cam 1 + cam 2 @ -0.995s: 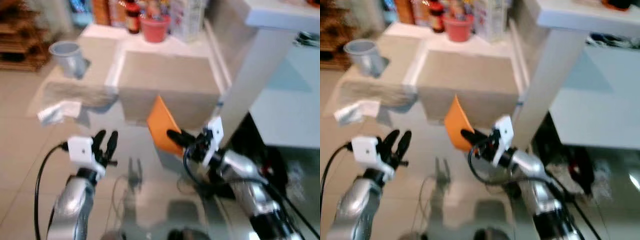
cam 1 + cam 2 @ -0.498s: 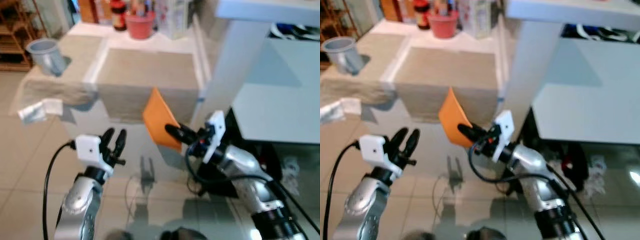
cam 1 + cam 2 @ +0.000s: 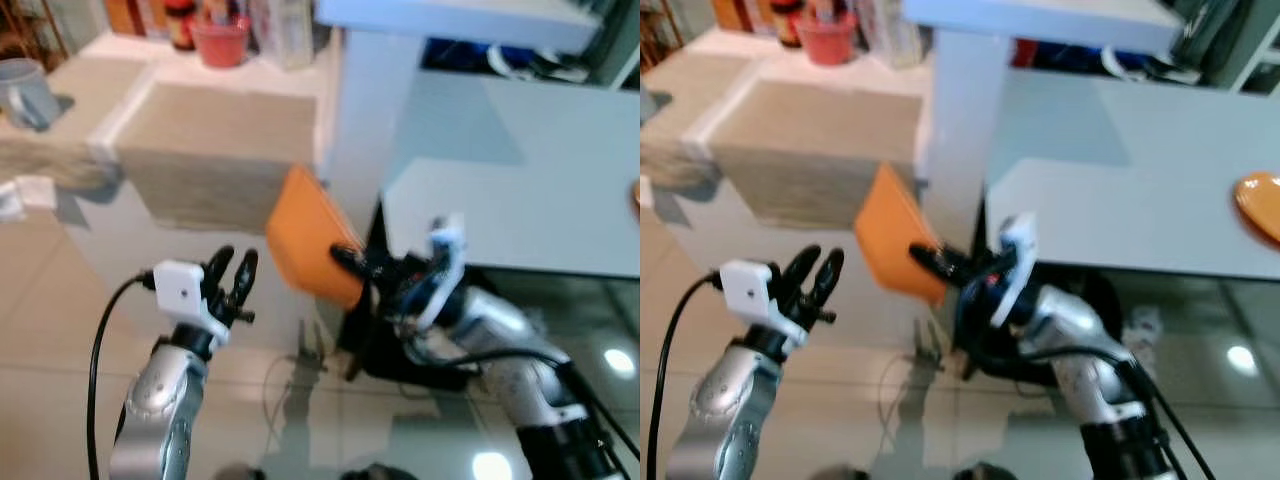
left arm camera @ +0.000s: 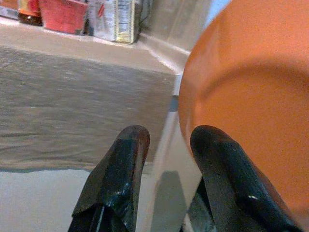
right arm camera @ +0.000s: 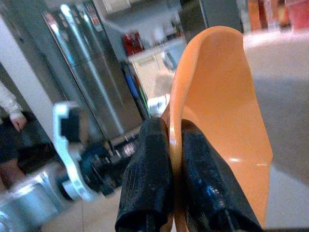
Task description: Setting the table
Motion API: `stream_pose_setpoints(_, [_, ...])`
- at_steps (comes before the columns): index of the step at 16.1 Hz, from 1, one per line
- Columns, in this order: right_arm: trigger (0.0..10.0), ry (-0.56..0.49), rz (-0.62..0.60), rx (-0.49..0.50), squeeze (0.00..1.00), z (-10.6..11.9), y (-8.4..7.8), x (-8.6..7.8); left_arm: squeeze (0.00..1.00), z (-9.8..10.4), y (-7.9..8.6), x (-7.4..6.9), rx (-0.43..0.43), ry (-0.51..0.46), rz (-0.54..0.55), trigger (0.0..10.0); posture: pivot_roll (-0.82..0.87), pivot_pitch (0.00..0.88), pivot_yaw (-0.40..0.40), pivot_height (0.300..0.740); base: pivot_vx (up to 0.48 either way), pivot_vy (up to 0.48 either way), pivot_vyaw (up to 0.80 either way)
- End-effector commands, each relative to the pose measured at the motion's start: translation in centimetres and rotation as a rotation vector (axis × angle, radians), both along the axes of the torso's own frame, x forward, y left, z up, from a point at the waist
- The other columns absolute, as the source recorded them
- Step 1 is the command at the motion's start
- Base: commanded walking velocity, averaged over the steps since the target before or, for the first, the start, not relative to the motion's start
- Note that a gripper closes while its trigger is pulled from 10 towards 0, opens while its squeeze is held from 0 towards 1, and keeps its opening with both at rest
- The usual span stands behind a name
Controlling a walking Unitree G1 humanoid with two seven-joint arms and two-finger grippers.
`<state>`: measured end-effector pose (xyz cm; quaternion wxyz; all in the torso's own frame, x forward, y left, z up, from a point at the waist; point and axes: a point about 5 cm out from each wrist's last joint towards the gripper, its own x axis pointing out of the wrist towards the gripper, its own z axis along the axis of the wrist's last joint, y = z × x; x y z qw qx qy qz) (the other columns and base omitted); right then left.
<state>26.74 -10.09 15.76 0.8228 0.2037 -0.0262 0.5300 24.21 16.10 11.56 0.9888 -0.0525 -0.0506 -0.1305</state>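
Left eye view: right gripper [image 3: 352, 258] pinching orange plate [image 3: 310, 236] beside pale table [image 3: 520, 200], left gripper [image 3: 233, 273] parted, above glossy tiled floor [image 3: 60, 330].

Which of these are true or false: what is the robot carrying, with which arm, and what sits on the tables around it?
1. The right gripper pinches the rim of an orange plate. True.
2. The left gripper also holds that plate. False: it holds nothing, its fingers apart, beside the plate.
3. The plate lies flat on the pale table. False: it is held up on edge, above the floor.
4. A second orange dish sits at the pale table's far right edge. True.
5. A red pot stands on the counter behind. True.
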Motion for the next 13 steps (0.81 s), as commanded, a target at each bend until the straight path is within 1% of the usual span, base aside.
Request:
stream_pose_setpoints(1, [10.0, -0.051, 0.03, 0.057, 0.0, 1.7, 0.4, -0.1, 0.0, 0.1, 0.3, -0.1, 0.003, 0.004, 0.003, 10.0, -0.07, 0.069, -0.037, 0.74, 0.0, -0.465, 0.0])
stream_pose_setpoints(2, [10.0, -0.065, 0.01, 0.068, 0.0, 2.3, 0.1, 0.2, 0.0, 0.3, 0.3, -0.1, 0.001, -0.002, 0.001, 10.0, -0.07, 0.07, -0.034, 0.74, 0.0, -0.465, 0.0])
stream_pose_setpoints(5, [10.0, -0.087, -0.072, 0.053, 0.0, 3.0, -0.8, 0.9, 0.0, 0.4, 0.1, 0.0, -0.001, -0.007, -0.004, 10.0, -0.08, 0.073, -0.03, 0.74, 0.0, -0.465, 0.0])
stream_pose_setpoints(7, [10.0, -0.098, -0.112, 0.012, 0.0, 2.8, -0.9, 1.3, 0.0, 0.5, 0.0, 0.1, -0.001, -0.01, -0.009, 10.0, -0.08, 0.074, -0.026, 0.74, 0.0, -0.465, 0.0])
stream_pose_setpoints(8, [10.0, -0.107, -0.135, -0.015, 0.0, 2.7, -0.8, 1.5, 0.0, 0.6, 0.0, 0.1, -0.001, -0.013, -0.012, 10.0, -0.08, 0.074, -0.026, 0.74, 0.0, -0.465, 0.0])
stream_pose_setpoints(10, [10.0, -0.125, -0.264, -0.087, 0.0, 2.2, -1.0, 2.5, 0.0, 1.0, 0.0, 0.1, 0.002, -0.023, -0.014, 10.0, -0.07, 0.076, -0.024, 0.74, 0.0, -0.465, 0.0])
stream_pose_setpoints(11, [10.0, -0.146, -0.33, -0.151, 0.0, 1.9, -1.3, 3.1, 0.0, 1.0, 0.0, 0.1, 0.003, -0.026, -0.016, 10.0, -0.08, 0.075, -0.021, 0.74, 0.0, -0.465, 0.0])
stream_pose_setpoints(13, [10.0, -0.153, -0.408, -0.197, 0.0, 1.7, -1.7, 3.8, 0.0, 1.1, -0.1, 0.2, 0.004, -0.027, -0.019, 10.0, -0.07, 0.077, -0.022, 0.74, 0.0, -0.465, 0.0])
